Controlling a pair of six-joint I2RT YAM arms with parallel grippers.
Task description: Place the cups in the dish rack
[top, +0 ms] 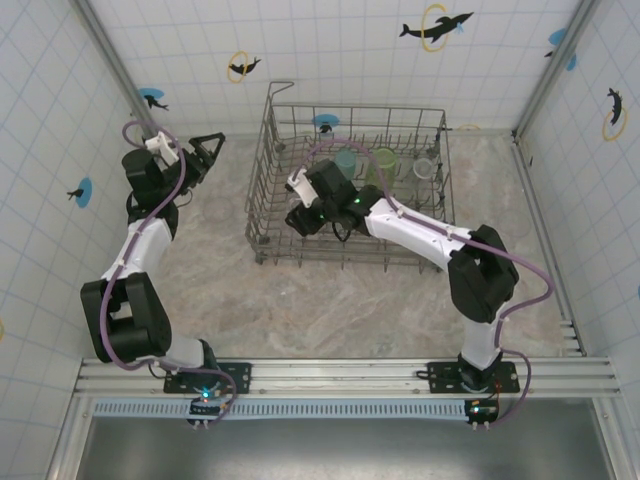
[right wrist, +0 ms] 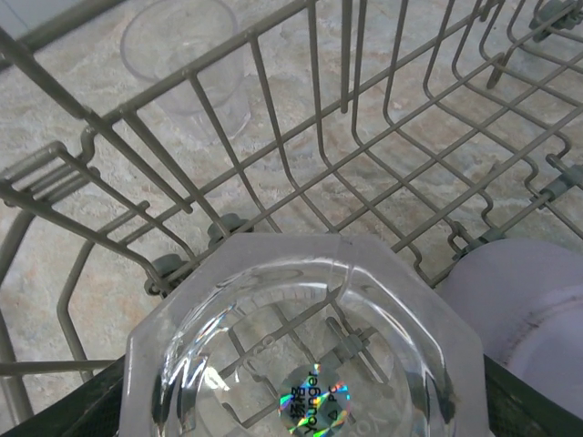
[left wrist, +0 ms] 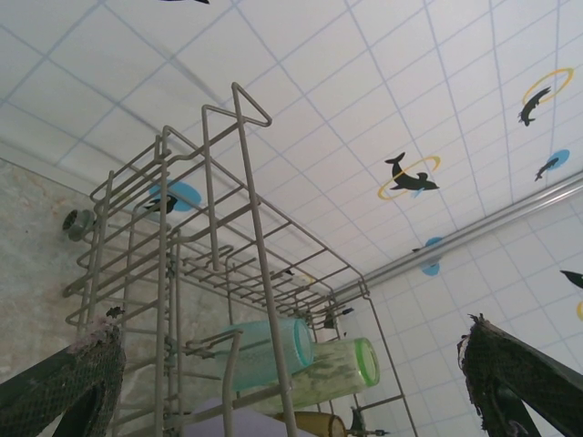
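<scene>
Right gripper [right wrist: 305, 405] is pinching clear cup [right wrist: 301, 346] inside dish rack [right wrist: 46, 173]; best lowering it straight down, releasing gently, avoiding lavender cup [right wrist: 528, 309] just right.

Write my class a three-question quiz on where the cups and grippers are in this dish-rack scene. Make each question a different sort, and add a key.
1. True or false: the left gripper is gripping a cup.
2. Multiple choice: the cup in the right gripper, at the dish rack, is A teal, B clear, C amber.
3. Short answer: in the left wrist view, which two coloured cups sit next to each other in the rack?

Key
1. False. Its fingers are spread with nothing between them.
2. B, the clear cup.
3. The teal cup and the lime green cup.
</scene>
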